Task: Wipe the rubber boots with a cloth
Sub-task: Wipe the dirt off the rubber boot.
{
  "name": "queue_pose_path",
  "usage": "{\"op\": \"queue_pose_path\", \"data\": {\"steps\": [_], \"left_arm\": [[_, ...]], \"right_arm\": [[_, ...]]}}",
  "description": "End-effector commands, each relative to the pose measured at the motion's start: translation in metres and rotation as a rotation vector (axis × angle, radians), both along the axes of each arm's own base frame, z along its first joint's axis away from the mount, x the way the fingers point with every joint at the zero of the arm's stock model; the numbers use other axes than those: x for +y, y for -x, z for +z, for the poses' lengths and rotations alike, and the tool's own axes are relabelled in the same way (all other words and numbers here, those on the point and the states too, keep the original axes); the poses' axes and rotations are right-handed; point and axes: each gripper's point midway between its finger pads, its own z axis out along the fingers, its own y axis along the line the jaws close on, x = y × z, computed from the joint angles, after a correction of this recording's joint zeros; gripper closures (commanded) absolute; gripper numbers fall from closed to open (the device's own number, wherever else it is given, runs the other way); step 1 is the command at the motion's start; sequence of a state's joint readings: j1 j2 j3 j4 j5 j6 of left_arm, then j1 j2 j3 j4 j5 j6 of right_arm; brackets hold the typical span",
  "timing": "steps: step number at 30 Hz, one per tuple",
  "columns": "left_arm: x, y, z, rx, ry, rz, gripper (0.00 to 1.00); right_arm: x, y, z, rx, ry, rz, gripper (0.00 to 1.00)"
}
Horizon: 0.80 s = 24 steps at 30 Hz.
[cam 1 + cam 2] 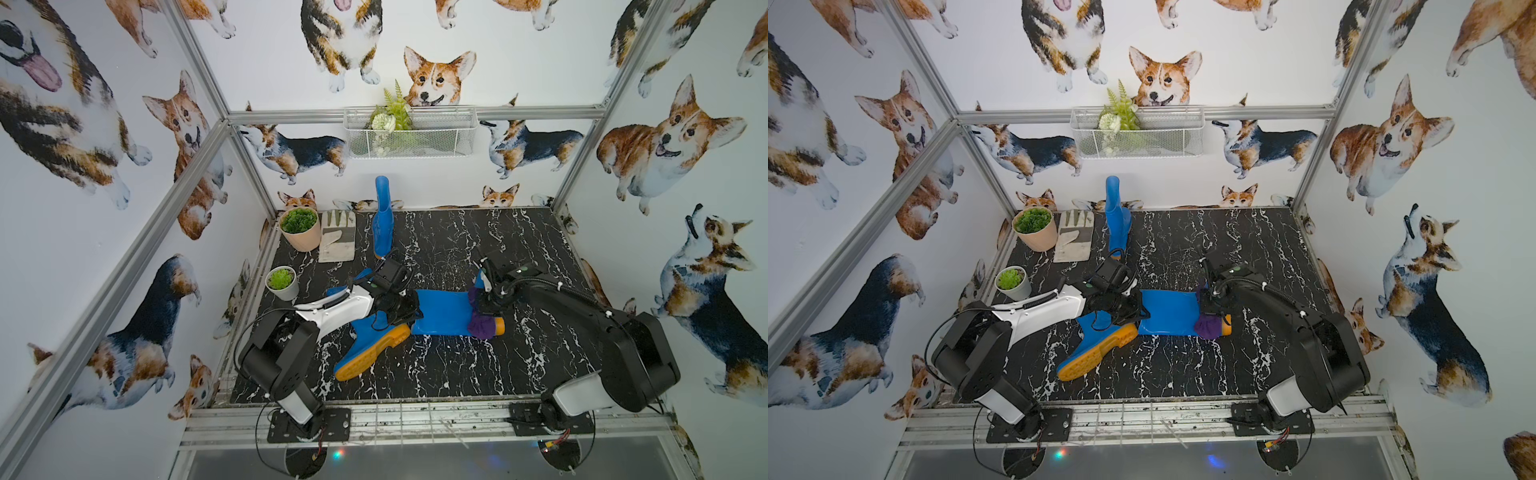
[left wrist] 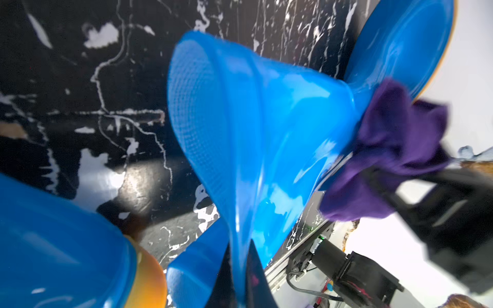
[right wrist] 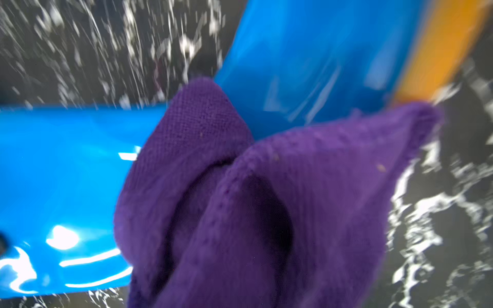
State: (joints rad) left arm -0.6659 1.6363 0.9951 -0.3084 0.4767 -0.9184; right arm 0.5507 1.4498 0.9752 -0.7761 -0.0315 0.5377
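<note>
One boot (image 1: 442, 311) is pinched tight at its rim by the left hand (image 1: 405, 311). The cloth (image 1: 482, 326) is clamped in the right hand (image 1: 484, 307).

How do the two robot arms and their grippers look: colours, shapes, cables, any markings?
Both arms are mostly black with boxy joints and glossy white shells: the left arm on its forearm and lowest link, the right arm near its base. Black cables run along them, held by white ties. A green dot marks each wrist. The left gripper and right gripper are black.
</note>
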Motion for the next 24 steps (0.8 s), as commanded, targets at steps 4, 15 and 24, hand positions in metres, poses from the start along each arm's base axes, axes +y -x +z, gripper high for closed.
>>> {"op": "queue_pose_path", "data": {"steps": [4,15,24], "left_arm": [[-0.005,-0.011,0.018,-0.066,0.005,-0.027,1.00],[-0.007,-0.009,0.010,-0.050,0.008,-0.040,1.00],[-0.012,-0.016,0.021,-0.068,0.023,-0.030,1.00]], "right_arm": [[0.002,0.004,0.009,-0.034,0.005,-0.005,1.00],[-0.045,-0.118,0.054,-0.083,0.010,-0.071,1.00],[-0.027,0.008,0.011,0.044,-0.031,-0.105,1.00]]}}
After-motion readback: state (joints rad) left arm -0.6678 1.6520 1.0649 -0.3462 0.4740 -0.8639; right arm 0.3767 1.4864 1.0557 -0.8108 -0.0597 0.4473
